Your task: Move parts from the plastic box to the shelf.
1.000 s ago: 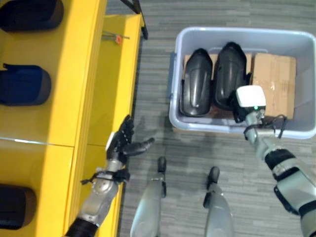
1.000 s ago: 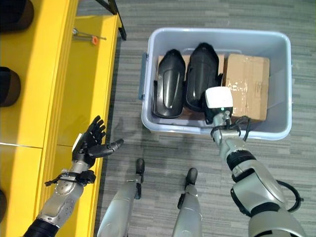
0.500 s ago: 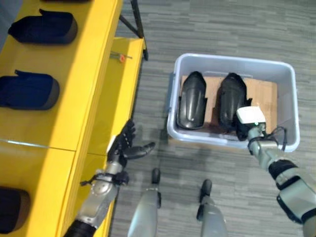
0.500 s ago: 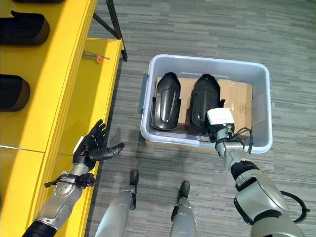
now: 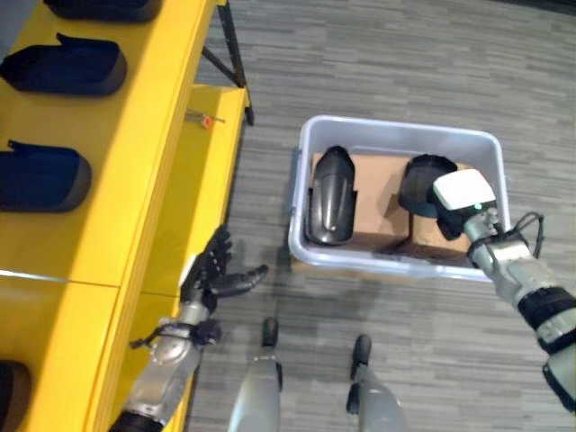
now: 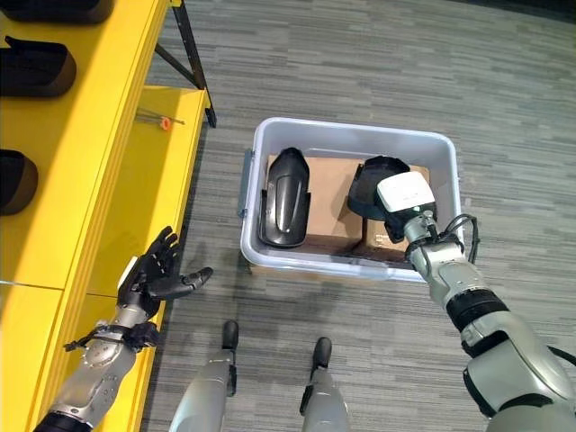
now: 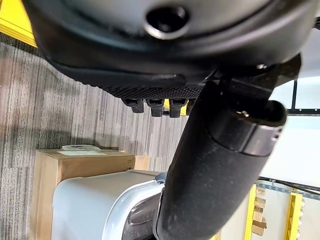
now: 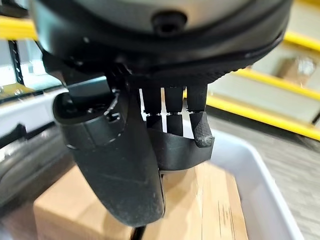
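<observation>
Right hand [image 6: 403, 200] covering part of lifted black part [image 6: 371, 180], shelf [image 6: 85, 162] cut by edges

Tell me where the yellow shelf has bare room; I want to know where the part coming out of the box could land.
The lower yellow shelf is bare between the small orange-tipped tool and the open left hand. The upper level is crowded with dark parts along its far side. The right hand is curled on a black part in the plastic box.

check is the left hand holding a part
No, the left hand hangs open beside the yellow shelf, its fingers spread around nothing.
</observation>
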